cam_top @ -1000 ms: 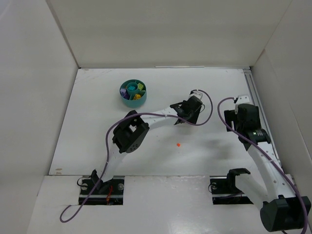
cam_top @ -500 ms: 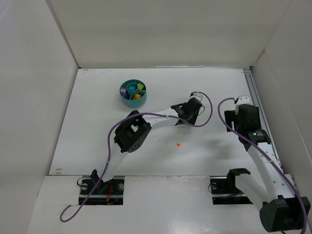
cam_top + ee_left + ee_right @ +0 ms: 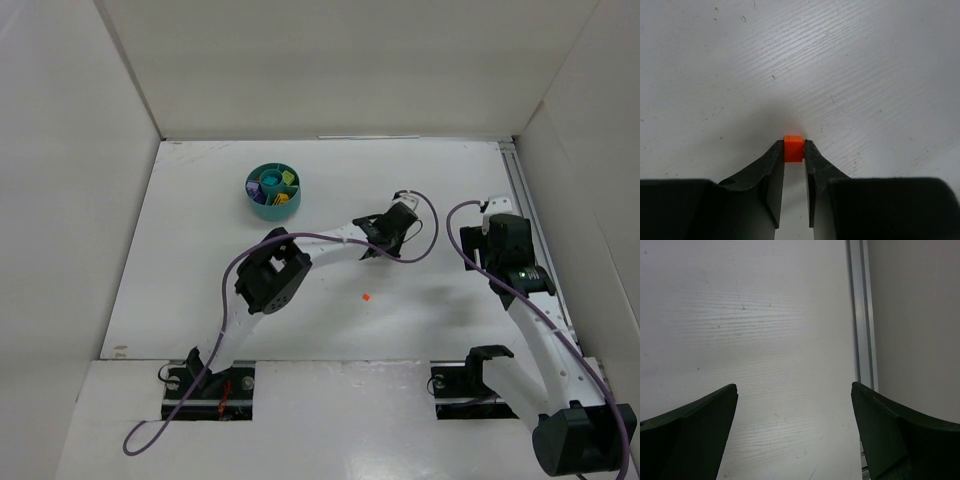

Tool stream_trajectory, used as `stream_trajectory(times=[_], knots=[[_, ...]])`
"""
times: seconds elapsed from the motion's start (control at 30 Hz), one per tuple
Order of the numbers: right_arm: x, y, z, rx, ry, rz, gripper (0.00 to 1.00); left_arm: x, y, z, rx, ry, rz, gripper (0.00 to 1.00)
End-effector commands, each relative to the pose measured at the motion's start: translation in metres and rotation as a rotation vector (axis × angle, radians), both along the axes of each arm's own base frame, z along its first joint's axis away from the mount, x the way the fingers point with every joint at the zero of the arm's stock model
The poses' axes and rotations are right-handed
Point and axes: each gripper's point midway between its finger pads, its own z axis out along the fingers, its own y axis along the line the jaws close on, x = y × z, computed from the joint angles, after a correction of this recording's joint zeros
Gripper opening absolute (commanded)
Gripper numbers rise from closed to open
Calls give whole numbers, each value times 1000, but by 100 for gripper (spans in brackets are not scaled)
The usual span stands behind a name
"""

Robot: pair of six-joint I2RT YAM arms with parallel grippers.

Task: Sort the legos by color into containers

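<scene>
My left gripper (image 3: pixel 794 146) is shut on a small orange lego (image 3: pixel 794 150), held at the fingertips close to the white table. In the top view this gripper (image 3: pixel 403 218) is right of centre, well to the right of the round teal bowl (image 3: pixel 270 211). The bowl's sections hold purple, yellow and lime legos. Another orange lego (image 3: pixel 367 297) lies loose on the table in front of the left arm. My right gripper (image 3: pixel 795 390) is open and empty over bare table near the right edge, also seen in the top view (image 3: pixel 497 212).
A metal rail (image 3: pixel 860 315) runs along the table's right side beside the right gripper. White walls enclose the table at the left, back and right. The left arm's purple cable (image 3: pixel 430 225) loops beside its wrist.
The left gripper and its forearm have shifted slightly towards the near right. The right arm, the bowl and the loose orange lego have not moved.
</scene>
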Motion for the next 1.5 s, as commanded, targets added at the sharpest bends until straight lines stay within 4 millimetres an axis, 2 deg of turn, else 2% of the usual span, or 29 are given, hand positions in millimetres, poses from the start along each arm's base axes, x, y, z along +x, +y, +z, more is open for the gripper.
stream_trajectory(times=[0.0, 0.07, 0.1, 0.13, 0.3, 0.33, 0.37, 0.47, 0.5, 0.57, 0.6, 0.63, 0.67, 0.7, 0.73, 0.8, 0.83, 0.93, 0.97, 1.1, 1.13, 1.3, 1.37, 1.43, 1.47], knots=[[7, 0, 9, 5, -57, 2, 100, -5, 4, 14, -6, -3, 14, 10], [7, 0, 9, 5, -57, 2, 100, -1, 9, 25, -13, -36, 35, 8], [8, 0, 11, 5, -66, 2, 100, 2, 9, 42, -42, -62, 59, 8], [8, 0, 11, 5, -66, 2, 100, 3, 14, 48, -41, -76, 70, 8], [6, 0, 9, -2, -63, 6, 100, 32, 57, 98, -122, -128, 168, 7], [8, 1, 10, 4, -72, 14, 100, 35, 71, 116, -153, -152, 189, 7], [8, 1, 11, 4, -72, 14, 100, 49, 91, 123, -163, -165, 234, 7], [11, 3, 10, 3, -83, 26, 100, 66, 133, 151, -190, -217, 300, 7], [14, 4, 12, 3, -90, 41, 100, 81, 158, 156, -191, -229, 356, 7], [14, 4, 9, -6, -75, 47, 100, 94, 186, 173, -206, -265, 407, 7], [16, 4, 10, -13, -70, 52, 100, 108, 212, 177, -205, -278, 465, 7], [17, 4, 8, -14, -60, 52, 100, 116, 226, 179, -201, -291, 490, 7], [20, 5, 13, -18, -73, 68, 100, 121, 233, 178, -215, -277, 489, 7], [22, 5, 13, -18, -75, 68, 100, 128, 244, 187, -239, -294, 504, 7], [23, 5, 10, -28, -59, 75, 100, 139, 265, 189, -244, -306, 547, 7], [27, 9, 8, -20, -56, 103, 100, 150, 282, 202, -260, -337, 583, 7], [32, 11, 12, -14, -81, 110, 100, 160, 296, 202, -258, -347, 615, 8], [43, 19, 13, 9, -99, 146, 100, 177, 316, 200, -240, -353, 653, 8], [46, 19, 11, 9, -86, 146, 100, 184, 329, 200, -240, -355, 675, 8], [57, 24, 15, 24, -112, 169, 100, 195, 354, 180, -203, -319, 726, 8], [58, 26, 11, 29, -100, 177, 100, 196, 354, 182, -209, -328, 726, 8], [64, 28, 8, 42, -96, 180, 100, 206, 359, 160, -167, -309, 731, 12], [65, 28, 5, 42, -85, 179, 100, 210, 358, 154, -162, -301, 731, 12], [65, 28, 2, 43, -76, 179, 100, 211, 358, 158, -167, -309, 731, 12], [65, 28, 2, 43, -76, 179, 100, 212, 358, 150, -159, -297, 731, 13]])
